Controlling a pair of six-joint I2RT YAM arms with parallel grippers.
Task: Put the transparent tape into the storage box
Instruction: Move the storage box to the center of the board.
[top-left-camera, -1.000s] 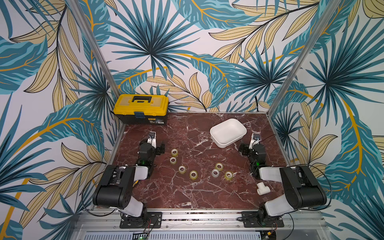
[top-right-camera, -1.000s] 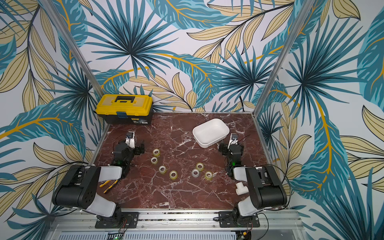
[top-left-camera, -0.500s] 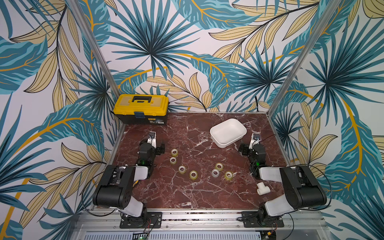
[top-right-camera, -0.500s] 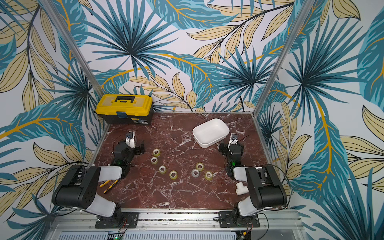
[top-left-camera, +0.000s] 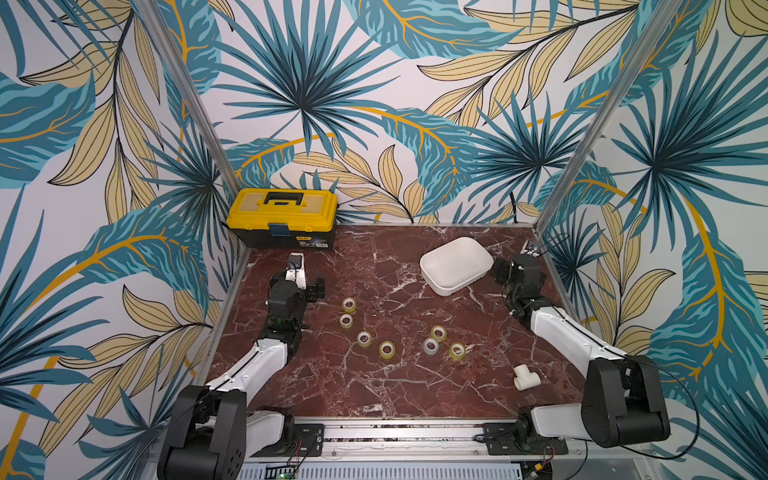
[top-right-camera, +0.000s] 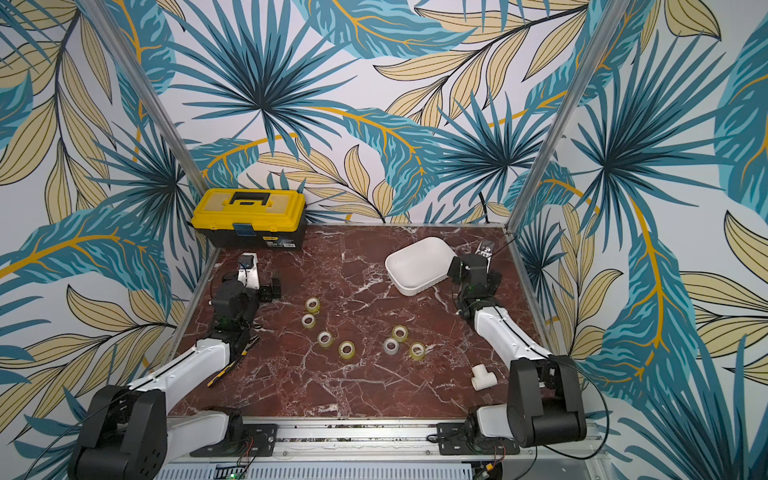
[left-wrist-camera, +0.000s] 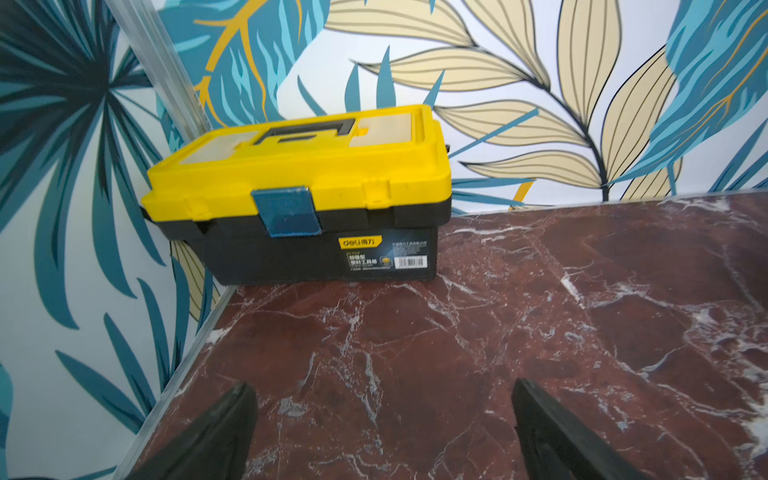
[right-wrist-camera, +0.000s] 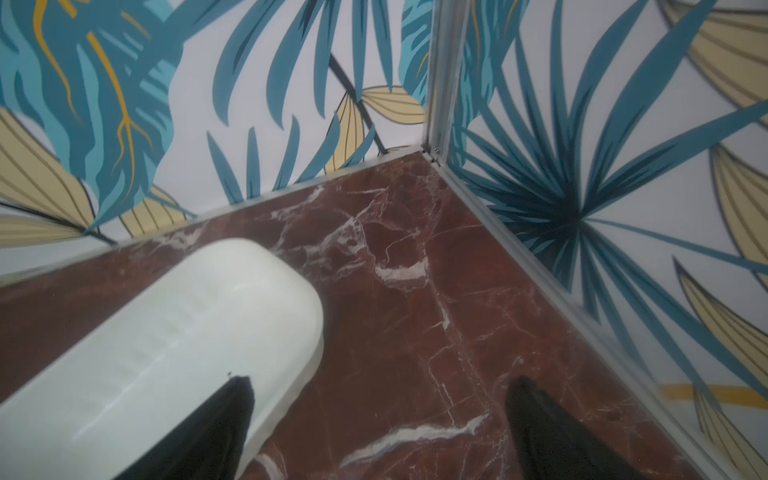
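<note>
Marble tabletop (top-left-camera: 374, 395): 7 clear tape rolls (top-left-camera: 387, 350), pale cores; white tub (top-left-camera: 457, 286); left claw (left-wrist-camera: 382, 386), right claw (right-wrist-camera: 379, 380) wide

Even bright light, soft shadows; right wrist view blurred (edges bowed).

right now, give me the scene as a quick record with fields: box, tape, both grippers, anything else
box: white tub, no lid, far right part of the marble table, no tape seen inside
tape: seven clear tape rolls lying loose mid-table, one greyer, none held
left: left gripper open, empty, facing the yellow-and-black toolbox
right: right gripper open, empty, right beside the white tub
other: white T-shaped pipe fitting near the right arm
</note>
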